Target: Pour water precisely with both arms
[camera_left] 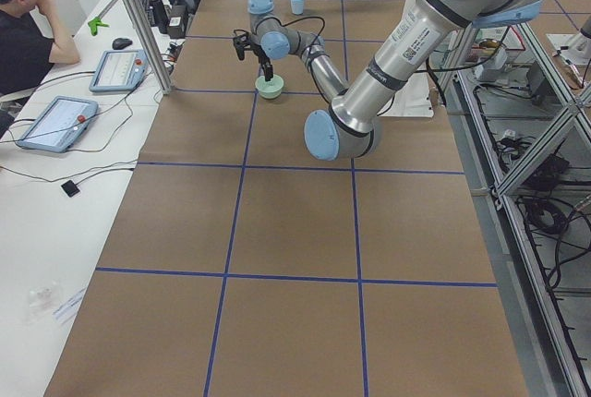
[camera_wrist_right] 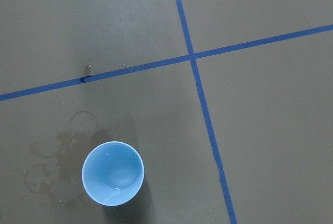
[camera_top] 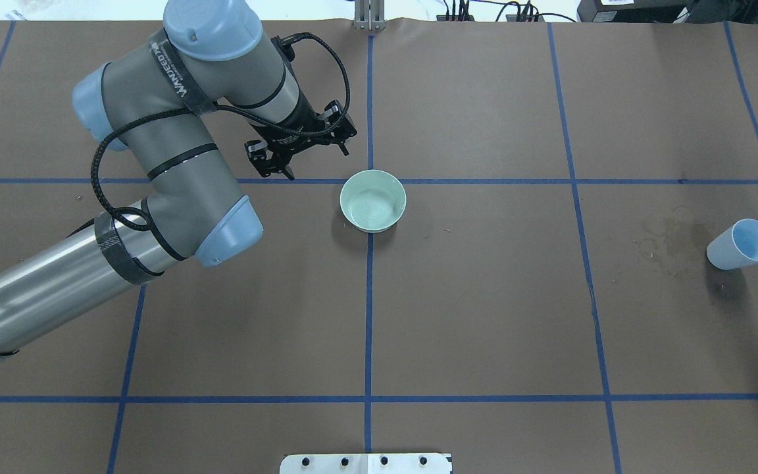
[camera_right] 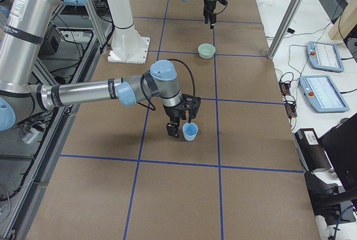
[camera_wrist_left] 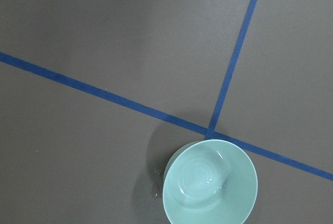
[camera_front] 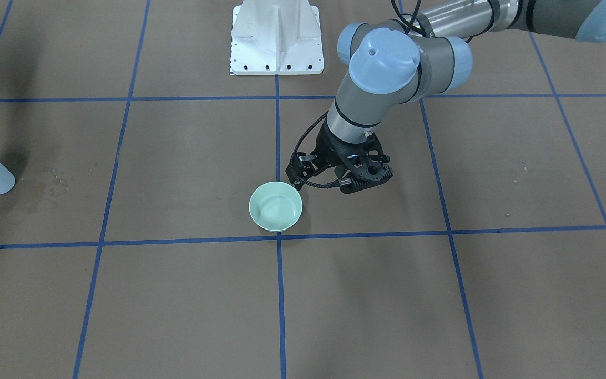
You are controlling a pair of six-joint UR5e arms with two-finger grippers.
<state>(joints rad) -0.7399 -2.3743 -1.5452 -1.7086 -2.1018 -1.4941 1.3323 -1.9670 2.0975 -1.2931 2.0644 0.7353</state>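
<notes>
Two-finger left gripper (camera_top: 306, 155) hovers at 10 o'clock of green bowl (camera_top: 373, 201) overhead, right gripper (camera_right: 179, 127) just beside blue cup (camera_right: 190, 133). Can't tell if either is spread or pressed. Water (camera_wrist_left: 208, 179) glints inside the bowl.

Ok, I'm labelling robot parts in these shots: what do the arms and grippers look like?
The left arm and right arm are silver-grey tubes with round light-blue joint caps and black bands, one lettered. Black cables loop along them to the black fingered left gripper and right gripper.

Probably a robotics lab: taped-grid table (camera_left: 277, 231), teach pendants (camera_left: 55, 123).
</notes>
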